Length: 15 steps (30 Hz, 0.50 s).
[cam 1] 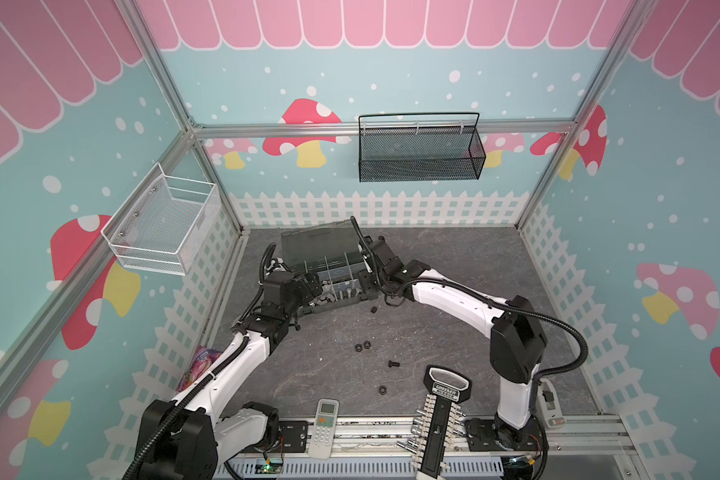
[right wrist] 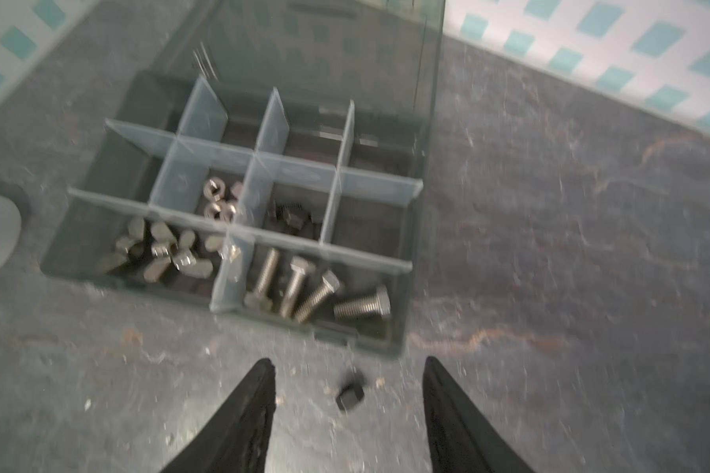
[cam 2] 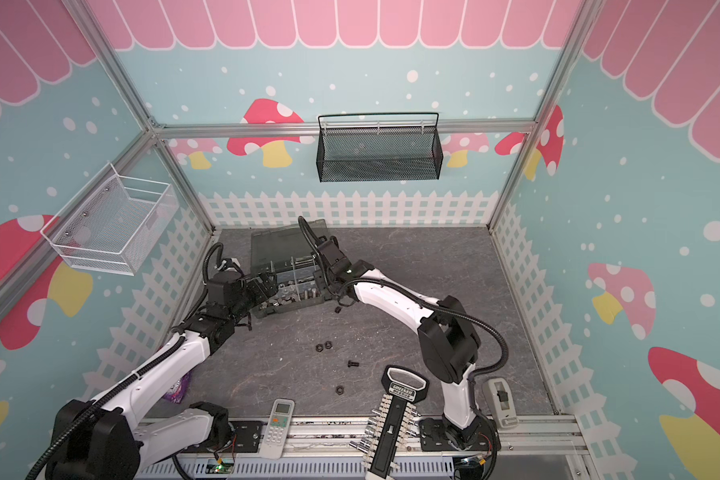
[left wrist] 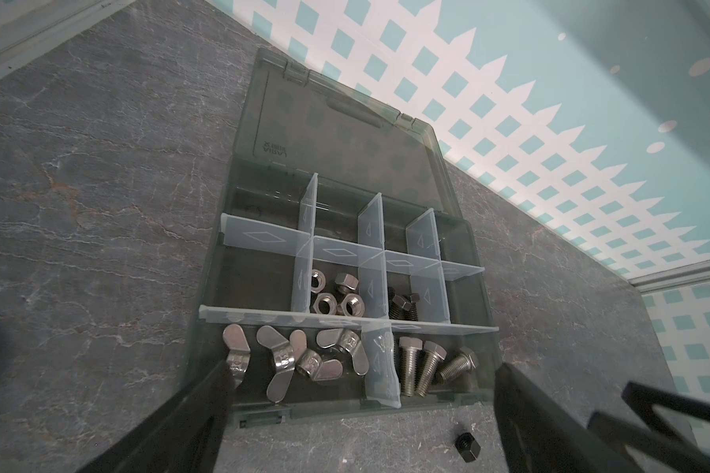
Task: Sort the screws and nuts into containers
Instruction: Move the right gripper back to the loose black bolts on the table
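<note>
Hardware this small is probably light, rigid, slippery: pinch the black nut (right wrist: 350, 395) across its hex sides. Right gripper (right wrist: 348, 362) hangs released above it; left gripper (left wrist: 365, 368) likewise released.

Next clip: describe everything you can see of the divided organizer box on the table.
The organizer box is translucent smoky-grey plastic, rectangular, resting flat on the grey stone-look table near the back wall. Its hinged lid is open, raised behind the tray. Pale dividers split it into compartments. The front row holds silver wing nuts and silver screws; the middle row holds silver hex nuts and black screws; the rest look empty. A loose black hex nut lies just outside its front wall, apart.
</note>
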Available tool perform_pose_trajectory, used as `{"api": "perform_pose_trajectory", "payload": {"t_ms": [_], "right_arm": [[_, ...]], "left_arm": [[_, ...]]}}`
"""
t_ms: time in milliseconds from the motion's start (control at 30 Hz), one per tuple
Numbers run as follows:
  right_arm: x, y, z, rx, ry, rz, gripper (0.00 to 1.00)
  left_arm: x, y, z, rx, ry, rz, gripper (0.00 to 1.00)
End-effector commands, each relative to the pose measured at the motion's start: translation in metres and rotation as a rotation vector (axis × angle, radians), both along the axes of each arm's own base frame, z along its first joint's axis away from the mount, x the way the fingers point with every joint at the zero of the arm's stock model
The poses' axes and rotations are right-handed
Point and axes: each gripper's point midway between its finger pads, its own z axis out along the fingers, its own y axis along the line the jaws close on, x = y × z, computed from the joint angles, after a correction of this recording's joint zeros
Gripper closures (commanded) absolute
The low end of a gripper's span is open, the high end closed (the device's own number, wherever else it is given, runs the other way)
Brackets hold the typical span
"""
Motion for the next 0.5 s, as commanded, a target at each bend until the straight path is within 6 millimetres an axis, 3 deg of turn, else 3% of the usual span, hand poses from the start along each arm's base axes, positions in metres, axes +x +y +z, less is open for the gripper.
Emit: {"api": "perform_pose_trajectory", "payload": {"t_ms": [0,100,233,467], "right_arm": [[-0.034,-0.029,-0.011,-0.03,0.085,-0.037,0.42],[-0.064,-0.055,-0.036,-0.081,0.174,-0.055,0.42],[-0.102,-0.074,-0.063,-0.137,0.271,-0.051,0.44],[-0.157,-0.075,-0.092,-0.212,0.363,0.054,0.49]], "left_arm": [[0.0,0.005,0.005,0.008,-0.008,0.019,0.0],[0.001,0.004,0.004,-0.004,-0.008,0.017,0.0],[0.003,0.002,0.002,-0.015,-0.006,0.013,0.0],[0.006,-0.002,0.0,-0.028,0.004,0.0,0.0]]}}
